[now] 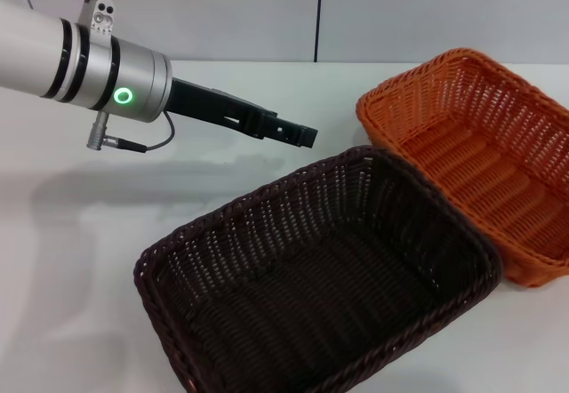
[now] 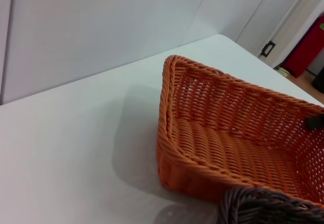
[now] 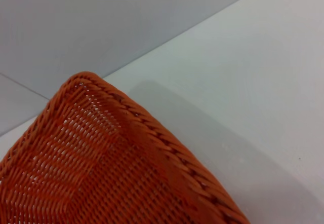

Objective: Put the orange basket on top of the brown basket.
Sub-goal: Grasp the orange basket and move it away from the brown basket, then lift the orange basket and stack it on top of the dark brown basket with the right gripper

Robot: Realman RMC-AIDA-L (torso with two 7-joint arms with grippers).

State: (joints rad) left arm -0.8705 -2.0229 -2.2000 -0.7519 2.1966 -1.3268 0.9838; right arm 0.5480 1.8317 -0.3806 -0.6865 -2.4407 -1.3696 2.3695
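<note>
The orange basket (image 1: 480, 153) stands on the white table at the right rear. It also shows in the left wrist view (image 2: 228, 138) and, close up at one corner, in the right wrist view (image 3: 101, 173). The brown basket (image 1: 320, 277) stands in front of it, their rims touching; its rim shows in the left wrist view (image 2: 268, 206). My left gripper (image 1: 298, 132) hovers above the table, left of the orange basket and behind the brown one, holding nothing. A small dark part (image 2: 315, 121) at the orange basket's far rim looks like my right gripper, which is outside the head view.
A white table (image 1: 107, 260) carries both baskets. A pale wall (image 1: 356, 11) closes the back. The left arm's cable (image 1: 147, 144) hangs under its wrist. A doorway and a red object (image 2: 309, 46) lie beyond the table's far corner.
</note>
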